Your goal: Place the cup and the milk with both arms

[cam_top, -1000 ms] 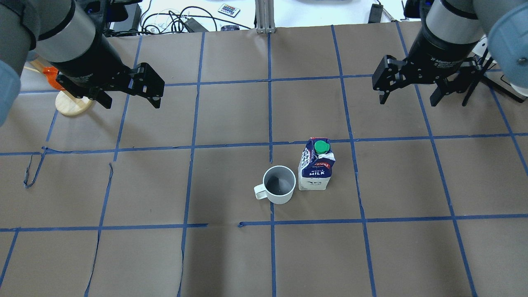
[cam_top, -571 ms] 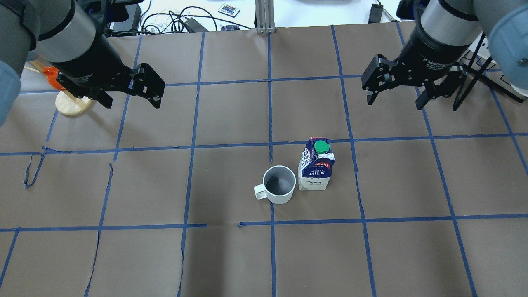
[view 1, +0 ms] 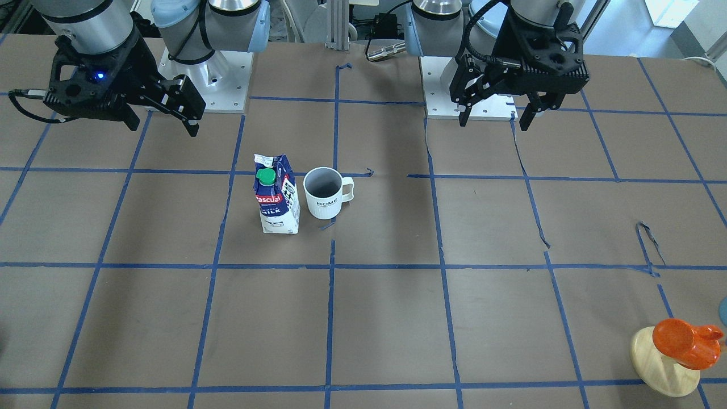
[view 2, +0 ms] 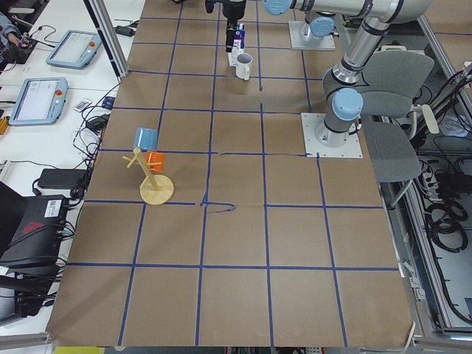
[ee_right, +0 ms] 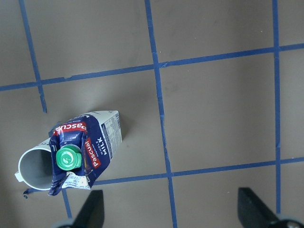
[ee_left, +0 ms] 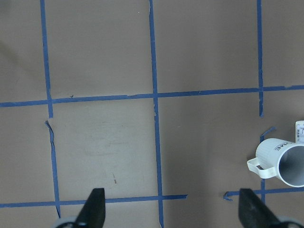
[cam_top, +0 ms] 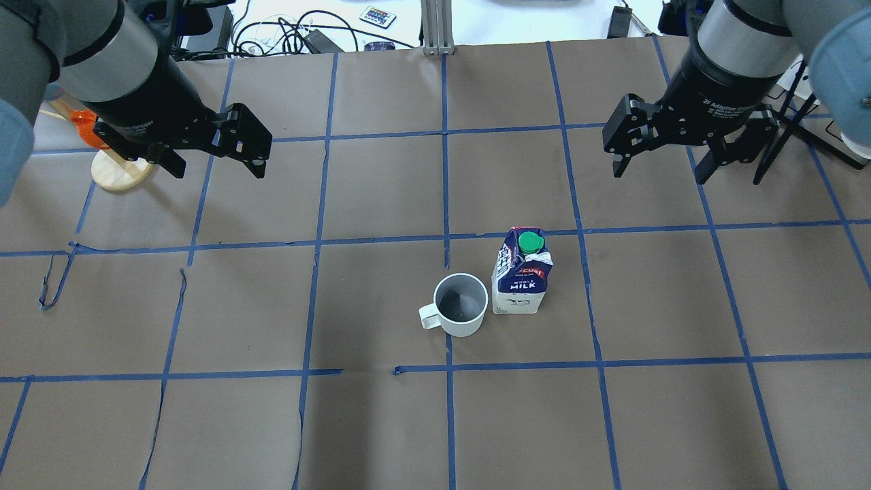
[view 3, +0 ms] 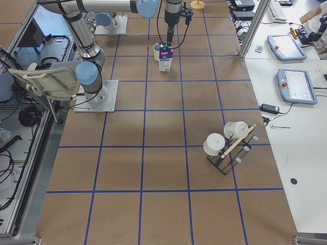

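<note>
Hovering above the bench (cam_top: pixel 381 190), left claw (cam_top: pixel 218 167) and right claw (cam_top: pixel 659 173) both gape empty — cup (cam_top: pixel 463 312) just beside milk (cam_top: pixel 522 280) (likely one per arm).

For the right gripper (cam_top: pixel 660 177) — swung inward, toward the milk (cam_top: pixel 521 272), between a second ago and the next picture, then eased back outward a touch. Now slightly nearer the middle — and lower in the overhead view — than at first.

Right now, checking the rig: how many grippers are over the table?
2. Left gripper open, far left of the cup; right gripper open, far right of the milk.
</note>
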